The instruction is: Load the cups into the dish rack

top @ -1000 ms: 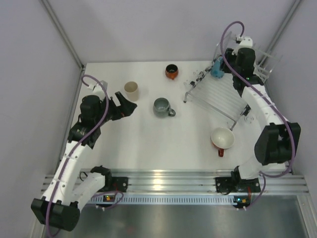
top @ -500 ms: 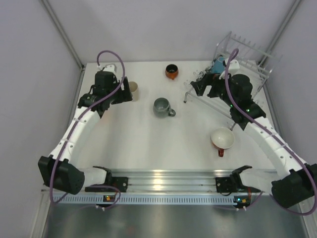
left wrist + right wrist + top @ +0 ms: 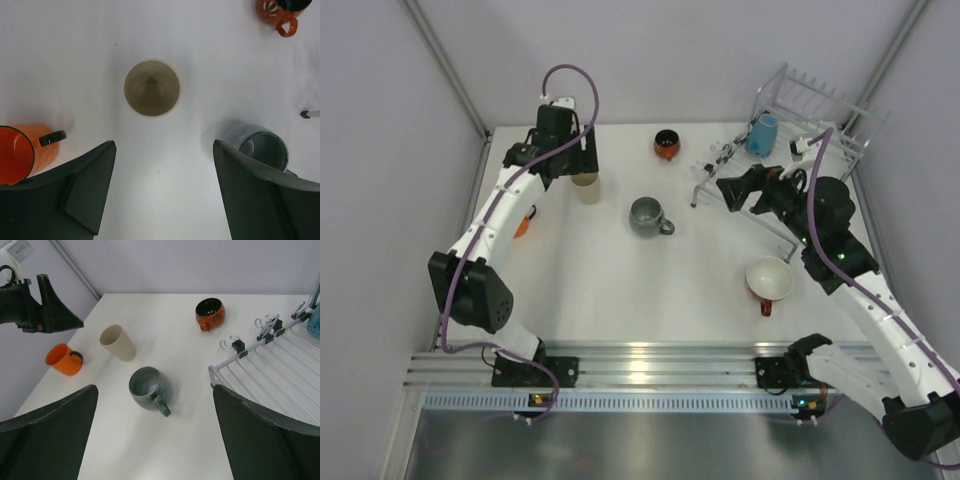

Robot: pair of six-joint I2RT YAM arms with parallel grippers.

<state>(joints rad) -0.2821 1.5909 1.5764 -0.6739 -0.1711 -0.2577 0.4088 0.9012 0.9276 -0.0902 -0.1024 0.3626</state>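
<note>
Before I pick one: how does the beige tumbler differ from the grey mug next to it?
The beige tumbler has no handle; the grey mug has one. The tumbler is tall, slim and tapered; the mug is squat and rounded. The tumbler sits centred below the open left fingers; the mug lies off to one side. Both stand upright, mouths up, on the table, outside the dish rack.

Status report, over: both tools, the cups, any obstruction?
Left tool open, above beige tumbler. Right tool open, empty, near dish rack. Only light blue cup in rack. Nothing blocks tumbler.
</note>
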